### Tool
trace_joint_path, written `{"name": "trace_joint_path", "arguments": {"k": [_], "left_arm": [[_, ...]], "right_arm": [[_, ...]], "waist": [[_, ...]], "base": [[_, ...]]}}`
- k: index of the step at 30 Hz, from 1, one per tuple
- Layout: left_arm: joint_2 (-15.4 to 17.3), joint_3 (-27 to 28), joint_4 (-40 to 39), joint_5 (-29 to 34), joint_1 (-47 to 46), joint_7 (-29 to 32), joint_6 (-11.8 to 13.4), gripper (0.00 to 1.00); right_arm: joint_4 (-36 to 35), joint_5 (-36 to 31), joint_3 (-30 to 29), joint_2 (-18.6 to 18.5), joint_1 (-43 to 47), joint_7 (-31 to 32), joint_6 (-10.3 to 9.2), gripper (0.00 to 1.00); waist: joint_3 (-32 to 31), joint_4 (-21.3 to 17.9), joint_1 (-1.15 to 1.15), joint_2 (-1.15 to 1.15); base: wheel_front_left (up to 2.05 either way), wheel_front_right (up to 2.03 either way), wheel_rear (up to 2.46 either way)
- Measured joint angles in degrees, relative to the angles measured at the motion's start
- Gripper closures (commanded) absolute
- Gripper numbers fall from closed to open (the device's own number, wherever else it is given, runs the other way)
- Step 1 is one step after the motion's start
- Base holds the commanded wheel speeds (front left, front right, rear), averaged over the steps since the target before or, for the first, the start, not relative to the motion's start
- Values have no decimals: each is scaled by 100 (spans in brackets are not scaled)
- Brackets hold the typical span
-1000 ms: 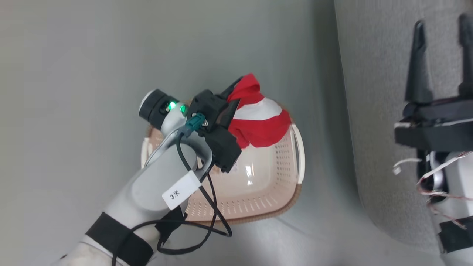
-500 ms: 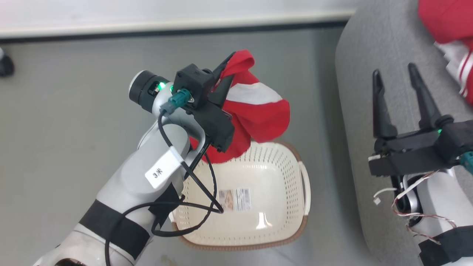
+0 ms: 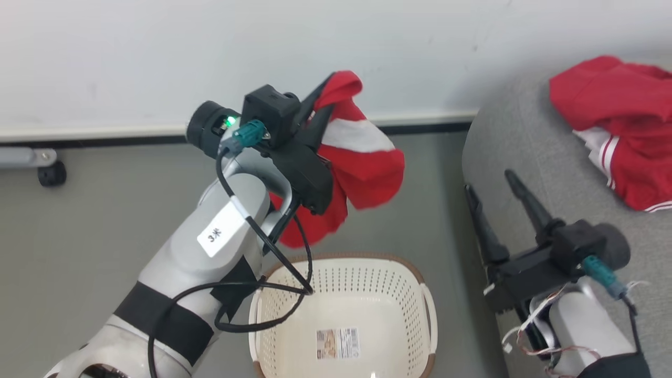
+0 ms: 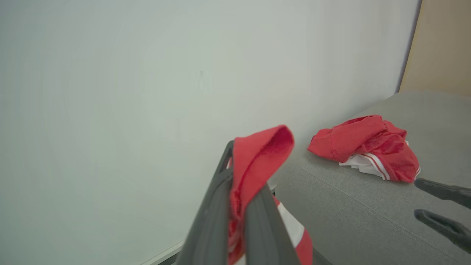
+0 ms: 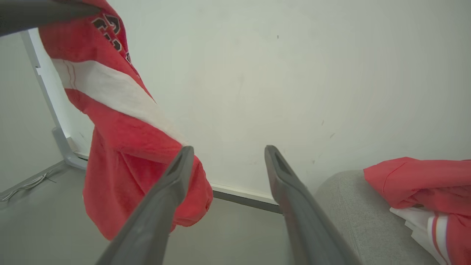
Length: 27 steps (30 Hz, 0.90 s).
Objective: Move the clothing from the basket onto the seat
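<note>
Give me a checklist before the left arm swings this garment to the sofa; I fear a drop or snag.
1. Left gripper shut on the held garment: ok.
2. Held garment hangs clear above the basket: ok.
3. Basket holds no more clothing: ok in the part visible.
4. Bare sofa space beside the garment lying there: ok.
5. Path past the open right gripper at the sofa edge: cannot tell.

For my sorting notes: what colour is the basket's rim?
Brown, around a cream-white basket; clearest in the head view.
</note>
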Motion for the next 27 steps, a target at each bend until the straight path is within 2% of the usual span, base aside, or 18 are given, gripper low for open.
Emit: {"name": "trace_joint_path", "arguments": {"k": [5,9,17,26,27], "left_arm": [[-19,-280,18,-274,24,0,-38,100],[-9,-582,-167,-471,178,0,24,100],[-16,-1136,-534,-744,417,68,162,100],[10,-1454,-876,-980,511,171,302,100],[7,-1479,-912,-992,516,198,319,100]], "right_arm": [[533,-115,321,16,62,0,122,0],[777,-146,594,79,105,0,211,0],[1155,-224,960,104,175,0,263,0],[1457,-366,1224,124,-143,0,311,0],[1477,-366,1250,138,-207,0,312,38]], "waist": [[-431,15,0,0],[-761,27,0,0],[-1236,121,0,0],[-1418,339,1,1],[-1428,354,1,1]], "base": [[0,0,0],[0,0,0],[0,0,0],[0,0,0],[0,0,0]]}}
